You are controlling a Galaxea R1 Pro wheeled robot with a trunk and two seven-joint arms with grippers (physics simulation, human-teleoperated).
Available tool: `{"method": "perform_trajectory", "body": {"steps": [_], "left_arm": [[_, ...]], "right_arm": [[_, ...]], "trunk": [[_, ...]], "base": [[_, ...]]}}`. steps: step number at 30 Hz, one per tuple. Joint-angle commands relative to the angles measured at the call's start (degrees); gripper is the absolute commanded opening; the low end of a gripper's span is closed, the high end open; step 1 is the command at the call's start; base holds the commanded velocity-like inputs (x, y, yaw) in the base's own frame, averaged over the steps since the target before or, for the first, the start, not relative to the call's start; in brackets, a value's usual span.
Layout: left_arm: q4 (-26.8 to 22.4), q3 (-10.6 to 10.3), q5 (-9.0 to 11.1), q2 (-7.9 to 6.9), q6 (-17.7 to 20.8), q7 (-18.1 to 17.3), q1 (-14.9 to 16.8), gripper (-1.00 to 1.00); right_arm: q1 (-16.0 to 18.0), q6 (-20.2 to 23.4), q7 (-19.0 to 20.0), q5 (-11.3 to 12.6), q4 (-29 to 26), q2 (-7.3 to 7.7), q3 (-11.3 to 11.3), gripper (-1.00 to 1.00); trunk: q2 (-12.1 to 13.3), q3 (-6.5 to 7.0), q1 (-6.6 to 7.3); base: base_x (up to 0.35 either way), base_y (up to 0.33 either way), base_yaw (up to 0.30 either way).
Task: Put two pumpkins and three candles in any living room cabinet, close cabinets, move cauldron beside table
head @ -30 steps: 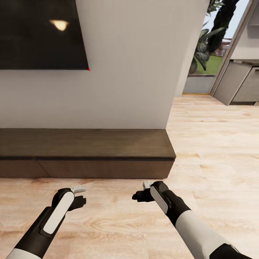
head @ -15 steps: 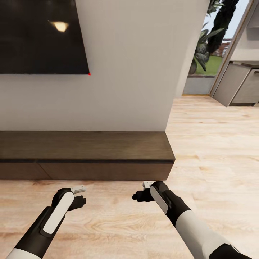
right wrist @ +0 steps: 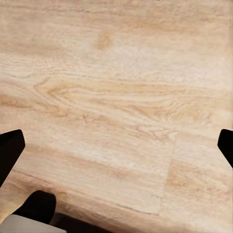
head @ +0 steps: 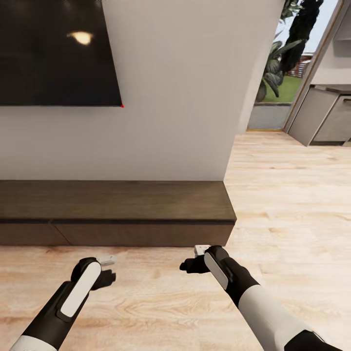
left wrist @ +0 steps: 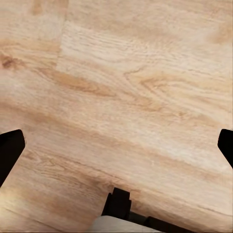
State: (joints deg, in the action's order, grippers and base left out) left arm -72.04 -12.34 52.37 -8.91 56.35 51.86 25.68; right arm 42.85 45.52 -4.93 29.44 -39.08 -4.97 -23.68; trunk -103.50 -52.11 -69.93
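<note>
Cabinet: I had the long, low, dark brown cabinet straight ahead of me in the head view, set against the pale wall. Its drawer fronts sat flush, with no gap along the top edge, so it looked closed. Its top surface was bare.

Left gripper: I held my left gripper low over the light wood plank floor, just short of the cabinet front and not touching it. In the left wrist view its two dark fingertips sat at opposite edges with plain floorboards between them, so it was spread wide and held nothing.

Right gripper: My right gripper hung level with the left one, also over the floor and just in front of the cabinet's right end. The right wrist view showed its fingertips far apart over bare boards; released, nothing in it.

TV: The black wall-mounted screen hung above the cabinet's left part, with a small light reflected in it.

Beyond the wall's corner: To the right I could see the floor run on toward a glazed opening with green plants outside, and a grey kitchen unit at the far right edge.
</note>
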Motion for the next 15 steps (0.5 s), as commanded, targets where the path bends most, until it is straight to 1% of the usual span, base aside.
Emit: {"method": "perform_trajectory", "body": {"steps": [1,4,7,8,9,10,11,12,13,15], "left_arm": [[0.66,-0.18,0.54,-0.06,0.05,0.52,0.06,1.00],[2.75,-0.19,0.46,-0.05,-0.08,0.31,0.11,1.00],[7.28,-0.18,0.35,0.01,-0.46,0.14,0.62,1.00],[10.59,-0.22,0.28,0.00,-1.53,0.05,0.74,1.00],[13.46,-0.29,0.26,-0.02,-3.11,-0.01,0.78,1.00],[18.74,-0.93,0.23,-0.05,-6.82,-0.56,0.82,1.00],[22.42,-2.06,0.16,-0.17,-9.76,-1.83,0.84,1.00],[25.93,-3.83,-0.22,-0.33,-12.91,-4.06,0.85,1.00],[29.14,-6.00,-1.12,-0.49,-16.14,-7.19,0.85,1.00],[35.53,-9.95,-4.01,-0.68,-22.39,-14.69,0.86,1.00]], "right_arm": [[0.04,0.13,-0.65,0.56,-0.03,0.04,-0.24,1.00],[0.02,0.03,-1.87,0.54,0.27,0.05,-0.32,1.00],[-0.09,-0.92,-5.54,0.55,3.38,0.05,-0.30,1.00],[-0.11,-2.52,-7.07,0.56,5.95,0.05,-0.26,1.00],[-0.12,-4.13,-7.69,0.58,8.11,0.08,-0.25,1.00],[-0.13,-7.44,-8.22,0.60,12.10,0.09,-0.20,1.00],[-0.13,-9.96,-8.42,0.61,14.86,0.08,-0.18,1.00],[-0.14,-12.53,-8.55,0.61,17.49,0.07,-0.16,1.00],[-0.14,-14.97,-8.61,0.62,19.90,0.06,-0.16,1.00],[-0.14,-19.18,-8.66,0.67,24.16,0.06,-0.22,1.00]], "trunk": [[0.39,0.14,0.23],[1.60,0.68,0.89],[2.80,1.22,1.55],[3.20,1.39,1.77],[3.60,1.57,1.99],[4.00,1.75,2.21],[4.40,1.93,2.43],[4.80,2.11,2.65],[5.21,2.29,2.87],[6.01,2.65,3.31]], "base": [[0.000,0.000,0.000],[0.000,0.000,0.000],[0.000,0.000,0.000],[0.000,0.000,0.000],[0.000,0.000,0.000],[0.000,0.000,0.000],[0.000,0.000,0.000],[0.000,0.000,0.000],[0.000,0.000,0.000],[0.000,0.000,0.000]]}}
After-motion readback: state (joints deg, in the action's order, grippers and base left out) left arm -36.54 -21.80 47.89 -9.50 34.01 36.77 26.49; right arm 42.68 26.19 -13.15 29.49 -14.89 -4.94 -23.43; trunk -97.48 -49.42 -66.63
